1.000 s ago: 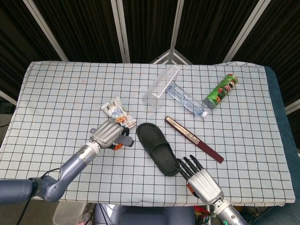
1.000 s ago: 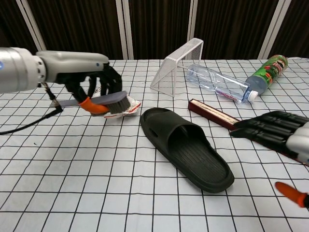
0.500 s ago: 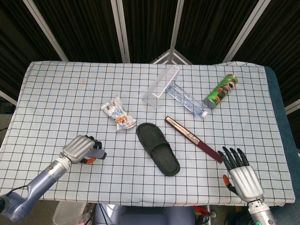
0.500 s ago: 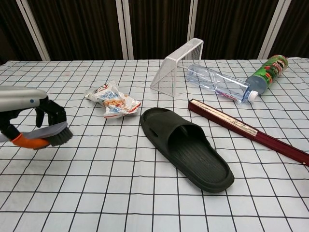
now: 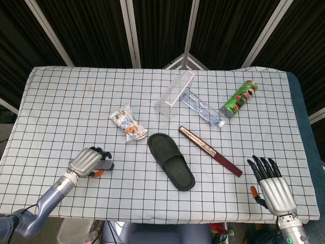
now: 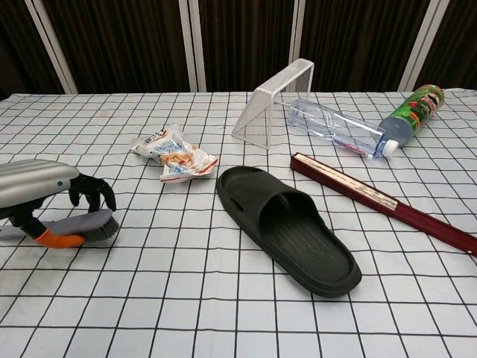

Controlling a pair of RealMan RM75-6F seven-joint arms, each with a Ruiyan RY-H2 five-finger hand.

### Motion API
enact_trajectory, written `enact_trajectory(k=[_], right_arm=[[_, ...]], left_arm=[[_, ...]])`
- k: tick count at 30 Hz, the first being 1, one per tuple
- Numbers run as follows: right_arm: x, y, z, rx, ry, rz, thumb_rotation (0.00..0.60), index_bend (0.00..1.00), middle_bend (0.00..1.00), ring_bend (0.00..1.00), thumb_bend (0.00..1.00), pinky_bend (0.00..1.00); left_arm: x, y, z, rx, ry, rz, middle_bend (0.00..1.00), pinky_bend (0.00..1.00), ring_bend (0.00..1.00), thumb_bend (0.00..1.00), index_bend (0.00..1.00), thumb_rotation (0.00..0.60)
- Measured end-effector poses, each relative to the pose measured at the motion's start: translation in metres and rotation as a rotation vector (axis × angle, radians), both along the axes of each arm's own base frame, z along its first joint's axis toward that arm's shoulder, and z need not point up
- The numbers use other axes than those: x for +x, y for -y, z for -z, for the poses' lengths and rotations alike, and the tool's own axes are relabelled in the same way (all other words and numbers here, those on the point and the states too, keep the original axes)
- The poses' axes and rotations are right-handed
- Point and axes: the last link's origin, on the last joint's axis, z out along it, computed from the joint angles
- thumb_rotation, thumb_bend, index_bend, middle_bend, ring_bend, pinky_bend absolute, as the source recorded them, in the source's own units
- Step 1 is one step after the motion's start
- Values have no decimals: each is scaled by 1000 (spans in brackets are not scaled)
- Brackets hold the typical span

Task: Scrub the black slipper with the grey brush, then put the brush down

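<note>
The black slipper (image 5: 171, 161) (image 6: 291, 227) lies sole down in the middle of the checked table, toe toward the back left. My left hand (image 5: 87, 161) (image 6: 45, 186) is well to its left near the front edge. It holds the grey brush (image 5: 104, 165) (image 6: 83, 226) by its handle, with the fingers curled over the top. The bristles are down at the cloth. My right hand (image 5: 271, 185) hovers at the front right corner with its fingers spread and nothing in it. The chest view does not show the right hand.
A crumpled snack packet (image 5: 127, 123) (image 6: 175, 156) lies behind the brush. A dark red flat box (image 5: 209, 150) (image 6: 373, 198) lies right of the slipper. A clear mesh stand (image 5: 175, 94) (image 6: 272, 104), a water bottle (image 5: 202, 108) (image 6: 335, 128) and a green can (image 5: 238, 98) (image 6: 410, 112) are at the back.
My left hand carried the brush away from the slipper to the front left and lowered it to the cloth. The right hand drew back to the front right corner.
</note>
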Motion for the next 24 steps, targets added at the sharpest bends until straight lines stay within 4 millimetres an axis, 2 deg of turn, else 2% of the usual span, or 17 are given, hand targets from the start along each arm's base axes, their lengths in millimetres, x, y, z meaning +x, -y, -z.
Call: enact_trajectory(k=[2, 5, 12, 18, 21, 24], right_arm=[[0, 0, 0, -2, 1, 0, 600, 0, 0, 0, 523, 0], [1, 0, -1, -3, 2, -3, 600, 0, 0, 0, 523, 0], [2, -1, -4, -17, 5, -5, 599, 0, 0, 0, 510, 0], [-2, -4, -22, -73, 32, 22, 598, 0, 0, 0, 412, 0], [-8, -6, -40, -146, 35, 56, 598, 0, 0, 0, 407, 0], [-17, -12, -55, -202, 15, 105, 599, 0, 0, 0, 407, 0]], left_arm=[[0, -1, 1, 2, 5, -5, 83, 210, 35, 91, 10, 600], [3, 0, 0, 11, 24, -4, 10, 187, 0, 62, 0, 600], [14, 8, -9, -8, 151, -27, 0, 79, 0, 24, 0, 600], [19, 21, -49, 82, 212, 32, 0, 22, 0, 8, 0, 600], [8, 40, -78, 196, 197, 43, 0, 18, 0, 7, 0, 600], [-15, 77, -109, 348, 159, -5, 0, 18, 0, 7, 0, 600]])
